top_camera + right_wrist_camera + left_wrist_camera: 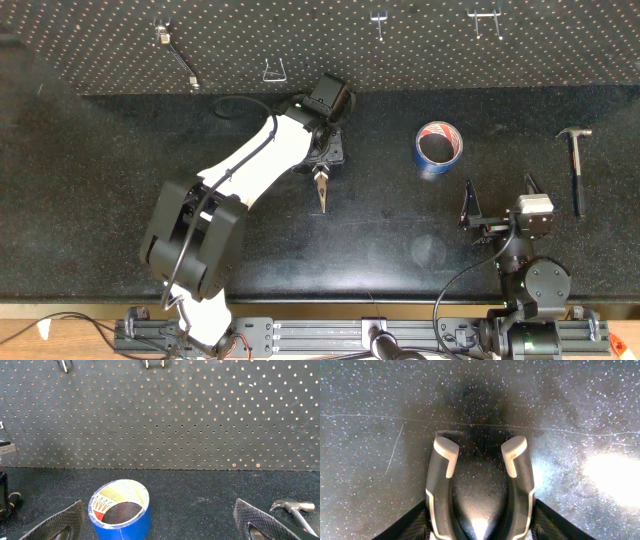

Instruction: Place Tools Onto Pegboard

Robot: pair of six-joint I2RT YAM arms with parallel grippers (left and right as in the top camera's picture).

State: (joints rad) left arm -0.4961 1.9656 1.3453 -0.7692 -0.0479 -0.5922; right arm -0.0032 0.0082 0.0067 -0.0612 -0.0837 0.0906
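Pegboard (420, 50) spans the 12 o'clock edge; wrench (178, 55) already hangs at 11. L gripper (325, 152) sits mid-table, fingers closing on pliers (322, 190). R gripper (498, 202) is at 3 o'clock, fingers spread wide, holding nothing. Tape roll (438, 147) lies at its 10, hammer (575, 170) at its 2.

Risks, my read:
- L arm is folded back on itself, so the swing to the board could clip it.
- Pliers pivot freely; handles may flap or slip in the hold w/ any jolt.
- Wire hook (275, 71), at 11 of L gripper, is thin. A miss drops the tool.

L wrist cam adds grip detail: 2 grey handles splayed over bare table. Top cam adds hook positions. R wrist cam adds the tape's inner core.
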